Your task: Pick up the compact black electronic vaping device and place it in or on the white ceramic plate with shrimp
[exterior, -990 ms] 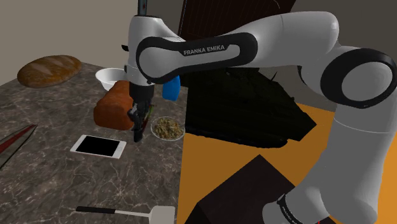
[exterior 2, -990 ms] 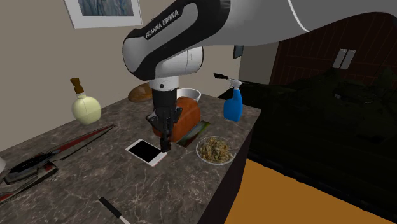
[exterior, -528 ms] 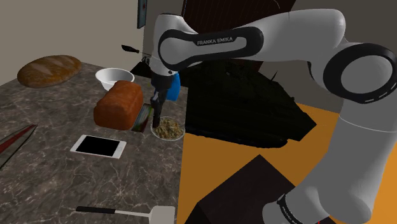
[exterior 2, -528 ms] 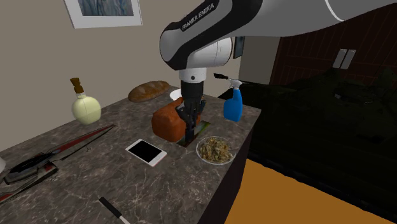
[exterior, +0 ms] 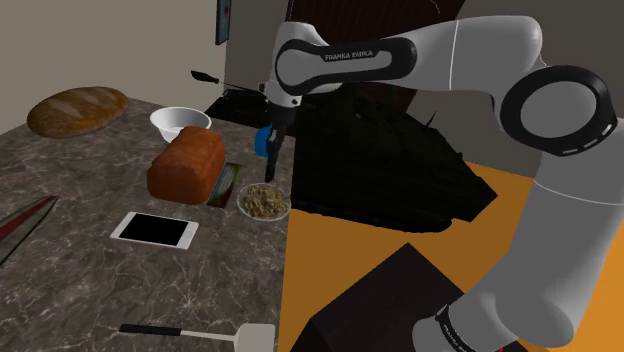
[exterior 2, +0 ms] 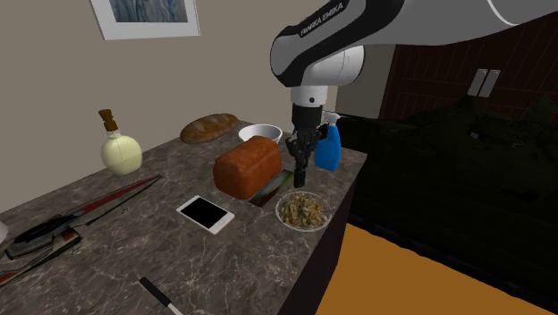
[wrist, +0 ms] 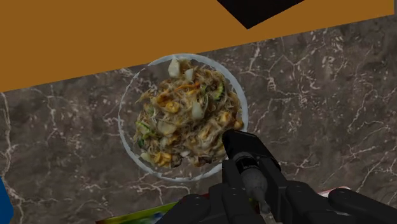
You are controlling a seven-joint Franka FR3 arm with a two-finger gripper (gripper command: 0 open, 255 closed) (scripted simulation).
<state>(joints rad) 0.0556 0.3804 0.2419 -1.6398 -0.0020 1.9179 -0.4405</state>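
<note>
My gripper (exterior: 270, 166) hangs over the counter's edge, shut on a small black vaping device (exterior: 269, 174) that points down from the fingers. Just below it sits the plate (exterior: 241, 205), a pale round dish heaped with mixed food. In the second exterior view the gripper (exterior 2: 300, 168) and the device (exterior 2: 300, 177) hover a little above and behind the plate (exterior 2: 279, 215). The wrist view looks straight down: the device (wrist: 247, 164) is clasped in the gripper (wrist: 254, 191) and its tip overlaps the plate's rim (wrist: 125, 137) on one side.
A brown loaf (exterior: 187, 165) stands beside the plate, over a flat green card (exterior: 228, 185). A blue spray bottle (exterior 2: 327, 148), white bowl (exterior: 180, 122) and round loaf (exterior: 77, 110) lie behind. A phone (exterior: 153, 230), a spatula (exterior: 200, 333) and a round bottle (exterior 2: 121, 152) share the counter. Orange floor lies past the edge.
The arm has swung from above the phone, past the brown loaf, to above the plate, toward the shoulder view's right, carrying the black device the whole way.
</note>
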